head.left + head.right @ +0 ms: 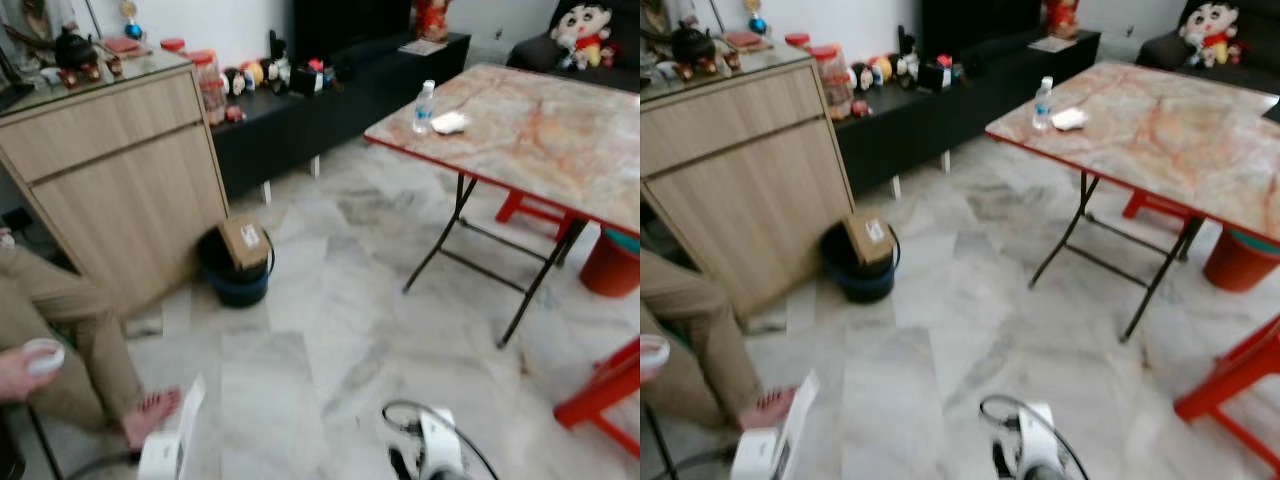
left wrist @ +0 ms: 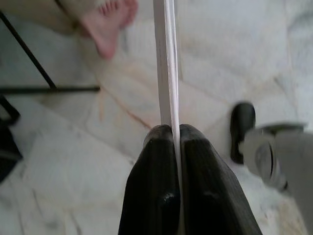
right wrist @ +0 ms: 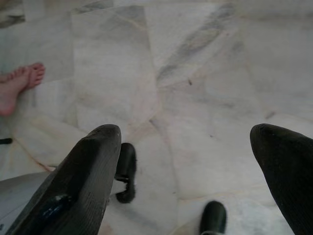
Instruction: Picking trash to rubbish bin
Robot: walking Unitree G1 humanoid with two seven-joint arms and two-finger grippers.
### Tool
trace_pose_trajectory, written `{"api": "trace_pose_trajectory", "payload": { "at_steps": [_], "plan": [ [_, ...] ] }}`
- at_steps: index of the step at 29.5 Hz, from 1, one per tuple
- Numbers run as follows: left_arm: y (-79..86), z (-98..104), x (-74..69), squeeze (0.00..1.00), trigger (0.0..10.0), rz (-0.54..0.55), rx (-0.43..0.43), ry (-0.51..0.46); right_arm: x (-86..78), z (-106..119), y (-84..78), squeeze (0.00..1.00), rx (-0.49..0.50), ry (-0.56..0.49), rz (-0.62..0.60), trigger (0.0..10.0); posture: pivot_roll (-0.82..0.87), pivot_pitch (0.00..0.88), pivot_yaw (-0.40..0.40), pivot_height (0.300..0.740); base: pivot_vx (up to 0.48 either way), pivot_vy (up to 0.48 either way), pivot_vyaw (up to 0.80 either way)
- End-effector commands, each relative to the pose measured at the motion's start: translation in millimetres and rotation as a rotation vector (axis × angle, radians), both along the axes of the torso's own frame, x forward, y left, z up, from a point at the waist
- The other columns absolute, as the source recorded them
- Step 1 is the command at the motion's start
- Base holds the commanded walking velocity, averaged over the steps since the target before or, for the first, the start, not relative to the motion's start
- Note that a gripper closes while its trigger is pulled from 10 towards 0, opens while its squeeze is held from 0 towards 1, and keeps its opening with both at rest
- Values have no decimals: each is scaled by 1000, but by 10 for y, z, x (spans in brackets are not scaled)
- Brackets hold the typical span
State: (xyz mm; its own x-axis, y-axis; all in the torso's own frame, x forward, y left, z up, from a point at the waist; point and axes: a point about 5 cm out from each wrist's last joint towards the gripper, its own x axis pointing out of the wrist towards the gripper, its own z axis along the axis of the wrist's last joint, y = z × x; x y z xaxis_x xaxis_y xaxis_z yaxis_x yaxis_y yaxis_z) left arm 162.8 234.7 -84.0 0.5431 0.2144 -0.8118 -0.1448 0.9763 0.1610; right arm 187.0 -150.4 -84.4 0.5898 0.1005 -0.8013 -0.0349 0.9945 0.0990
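Left gripper (image 2: 175, 147) pinching white card (image 2: 166, 63); right gripper (image 3: 195, 161) spread above the floor.
Card held near left, beside a person's foot (image 1: 150, 410). Rubbish bin (image 1: 232, 280), holding a box (image 1: 245, 243), stands farther off by the cabinet (image 1: 120, 180).

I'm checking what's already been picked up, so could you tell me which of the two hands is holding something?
The left hand: its fingers are shut on a thin white sheet, seen edge-on. The right hand hangs open over the floor.

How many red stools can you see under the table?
2 for sure, both only partly seen: one red stool under the table at its far side, another red stool nearer, by the right edge. More may be hidden.
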Motion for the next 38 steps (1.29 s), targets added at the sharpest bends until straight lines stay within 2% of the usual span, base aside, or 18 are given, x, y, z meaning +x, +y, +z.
{"api": "trace_pose_trajectory", "payload": {
  "at_steps": [1, 17, 24, 38],
  "plan": [
    [-22, 23, 61, 0, 10000, -22, 7, -19, -19, -6, -80, 0, -14, 0, -28, 10000, 30, 0, 69, 740, 398, 0, 0],
    [-9, 30, 65, 0, 10000, -46, 15, -20, -5, 5, -111, 0, -21, -14, -49, 10000, 30, 0, 76, 740, 412, 0, 0],
    [-10, 26, 56, 0, 10000, -51, 17, -17, -6, 4, -100, 0, -34, -16, -17, 10000, 36, 0, 76, 740, 435, 0, 0],
    [7, 19, 29, 0, 10000, -61, 22, -10, 7, 11, -60, 0, -36, -26, 4, 10000, 46, 0, 80, 740, 435, 0, 363]
  ]
}}
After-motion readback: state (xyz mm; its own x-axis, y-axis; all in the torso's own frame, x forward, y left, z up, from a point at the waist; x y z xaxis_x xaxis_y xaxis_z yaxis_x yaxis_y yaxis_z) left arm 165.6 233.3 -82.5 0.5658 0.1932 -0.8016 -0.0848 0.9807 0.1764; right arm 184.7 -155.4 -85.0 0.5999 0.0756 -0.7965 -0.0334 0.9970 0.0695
